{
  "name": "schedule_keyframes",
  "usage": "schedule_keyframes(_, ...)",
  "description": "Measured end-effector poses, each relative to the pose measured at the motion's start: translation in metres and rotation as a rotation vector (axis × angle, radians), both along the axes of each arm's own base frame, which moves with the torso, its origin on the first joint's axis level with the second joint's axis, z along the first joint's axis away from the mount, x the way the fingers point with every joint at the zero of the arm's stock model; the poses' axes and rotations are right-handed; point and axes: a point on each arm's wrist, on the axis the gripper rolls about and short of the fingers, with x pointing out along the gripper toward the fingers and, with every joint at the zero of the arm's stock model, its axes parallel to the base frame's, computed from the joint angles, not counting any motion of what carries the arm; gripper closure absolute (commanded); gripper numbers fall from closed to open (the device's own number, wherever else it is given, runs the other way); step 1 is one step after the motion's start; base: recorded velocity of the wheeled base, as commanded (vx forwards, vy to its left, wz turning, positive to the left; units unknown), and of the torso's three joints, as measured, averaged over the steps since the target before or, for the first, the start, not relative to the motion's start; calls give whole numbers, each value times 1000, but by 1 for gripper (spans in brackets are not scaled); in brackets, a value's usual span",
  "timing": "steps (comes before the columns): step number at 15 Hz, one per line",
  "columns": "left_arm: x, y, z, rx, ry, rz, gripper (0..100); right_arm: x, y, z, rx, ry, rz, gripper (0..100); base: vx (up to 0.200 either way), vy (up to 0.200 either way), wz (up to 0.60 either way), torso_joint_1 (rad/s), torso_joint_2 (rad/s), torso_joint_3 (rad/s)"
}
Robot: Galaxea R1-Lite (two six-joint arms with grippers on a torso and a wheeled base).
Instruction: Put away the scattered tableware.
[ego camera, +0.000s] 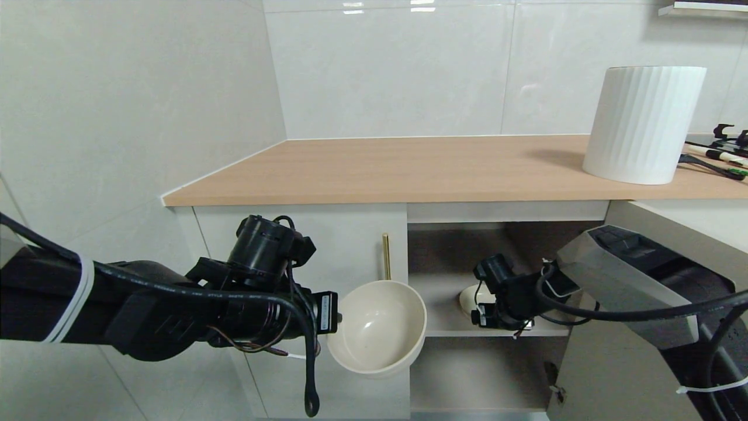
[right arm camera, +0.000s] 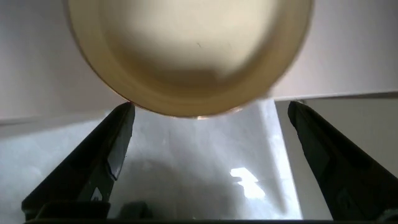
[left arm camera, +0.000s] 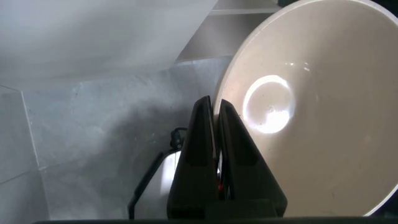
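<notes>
No legible words, numbers or signs, faint white print along the black cable [ego camera: 193, 290] on the left arm too small to read, small pale sticker [ego camera: 328, 313] near the left wrist unreadable, cream bowl [ego camera: 377, 327] unmarked

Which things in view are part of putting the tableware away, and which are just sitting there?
Job: cream bowl pinched in left gripper; second bowl on cabinet shelf, ahead of the open right gripper.
Lying about: white ribbed container and dark-handled utensils on the counter.
</notes>
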Motion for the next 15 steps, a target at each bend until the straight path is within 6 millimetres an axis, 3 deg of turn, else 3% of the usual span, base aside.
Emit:
schedule_keyframes(4, 0, 0, 0, 0, 0, 0, 100, 1, 1, -2, 5, -2, -8, 0, 0, 0, 0, 0, 0, 0)
schedule_keyframes(7, -1, -2, 0, 1, 1, -6, 100, -5, -2, 16, 30, -14, -33, 0, 0, 0, 0, 0, 0, 0)
schedule_keyframes(9, -4, -10, -1, 5, -1, -30, 100, -20, -5, 48, 62, -31, -18, 0, 0, 0, 0, 0, 0, 0)
schedule_keyframes(11, -6, -24, -2, 41, -22, -40, 100, -45, -7, 100, 119, -78, 33, 0, 0, 0, 0, 0, 0, 0)
schedule_keyframes(15, -9, -57, -18, 149, -49, -45, 100, -123, 5, 187, 184, -121, 193, 0, 0, 0, 0, 0, 0, 0)
